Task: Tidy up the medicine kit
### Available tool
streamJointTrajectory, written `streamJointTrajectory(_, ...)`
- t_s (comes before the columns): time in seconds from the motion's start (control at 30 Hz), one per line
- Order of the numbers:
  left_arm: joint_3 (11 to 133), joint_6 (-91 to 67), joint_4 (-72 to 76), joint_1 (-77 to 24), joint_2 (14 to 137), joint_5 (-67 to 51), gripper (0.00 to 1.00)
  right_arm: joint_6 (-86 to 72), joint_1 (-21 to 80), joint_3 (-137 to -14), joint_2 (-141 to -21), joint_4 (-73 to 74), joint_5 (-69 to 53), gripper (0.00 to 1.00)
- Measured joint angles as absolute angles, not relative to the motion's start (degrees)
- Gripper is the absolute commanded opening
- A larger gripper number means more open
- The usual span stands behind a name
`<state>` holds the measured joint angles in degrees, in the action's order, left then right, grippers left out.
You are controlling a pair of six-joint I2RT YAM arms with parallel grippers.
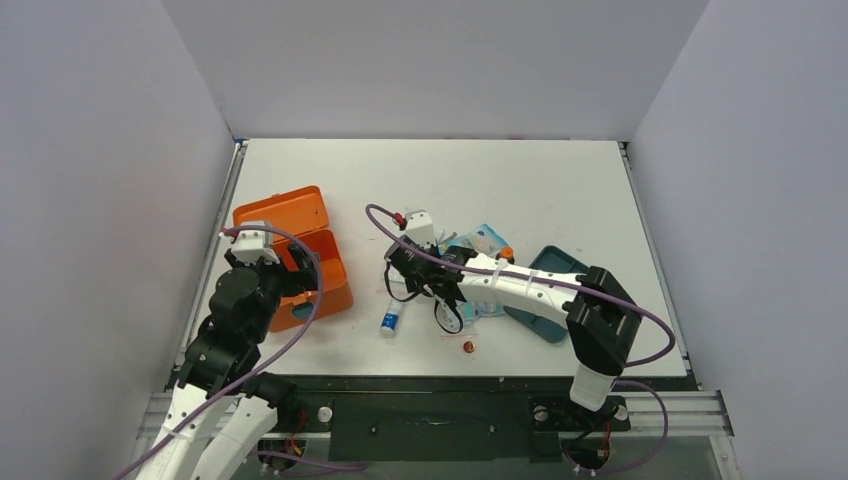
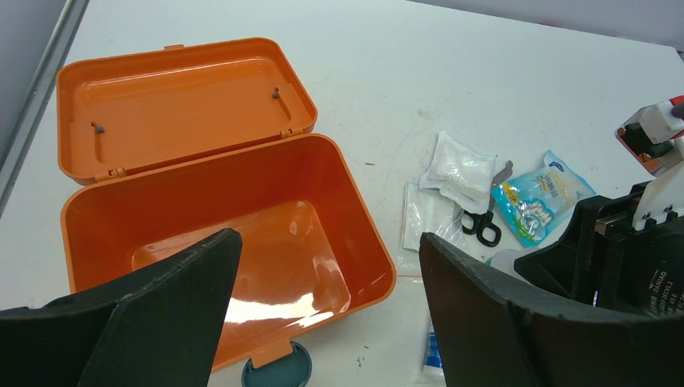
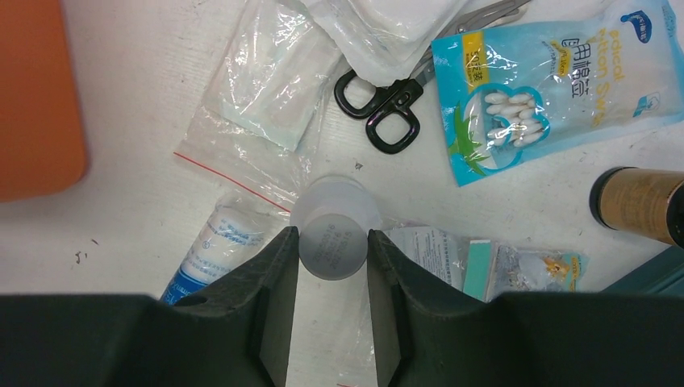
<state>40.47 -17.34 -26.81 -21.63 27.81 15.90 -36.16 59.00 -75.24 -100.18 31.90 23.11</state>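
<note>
In the overhead view the medicine kit (image 2: 242,181) is sitting at the left of the table, its lid lying flat open behind it and its orange interior showing bare. The left gripper (image 2: 327,298) is hovering over the kit's front edge with its fingers (image 2: 161,314) spread wide apart, gripping nothing. Toward the middle of the table, the right gripper (image 3: 331,242) is reaching down into a scatter of supplies, its two fingers (image 3: 278,282) pinching a translucent round container (image 3: 335,230) from both sides. Just left of that container, a white and blue tube (image 3: 214,246) is lying on the table. Above it in the right wrist view, black-handled scissors (image 3: 383,109) are lying between a clear zip bag (image 3: 258,89) and a blue cotton swab packet (image 3: 548,81). A brown bottle (image 3: 641,205) is showing at the right edge of that view. A teal tray (image 1: 545,295) is sitting right of the supplies, partly under the right arm.
</note>
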Motion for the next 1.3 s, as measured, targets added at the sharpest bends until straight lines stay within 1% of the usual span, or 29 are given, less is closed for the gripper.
streamJointTrajectory(0.1,40.5,-17.4,-26.8,-21.6,27.8,15.9,0.79,-36.5,58.9,-75.2,-100.2,31.8,23.1,0.14)
streamJointTrajectory(0.13,40.5,-17.3,-26.8,-21.6,27.8,15.9,0.79,-36.6,58.9,-75.2,-100.2,31.8,23.1,0.03)
streamJointTrajectory(0.17,40.5,-17.3,-26.8,-21.6,27.8,15.9,0.79,-36.6,58.9,-75.2,-100.2,31.8,23.1,0.0)
streamJointTrajectory(0.47,40.5,-17.3,-26.8,-21.6,27.8,15.6,0.8,-36.8,58.9,-74.6,-99.7,31.4,23.1,0.0)
streamJointTrajectory(0.67,40.5,-17.3,-26.7,-21.6,27.8,11.5,0.8,-36.9,58.9,-70.0,-94.8,31.2,22.9,0.0)
streamJointTrajectory(1.0,40.5,-17.3,-23.4,-21.7,26.2,-3.5,0.8,-36.9,58.5,-61.8,-76.2,30.4,18.4,0.0)
streamJointTrajectory(1.3,40.5,-20.6,-20.6,-21.7,27.5,-22.6,0.8,-37.1,58.4,-56.3,-62.0,29.2,10.5,0.0)
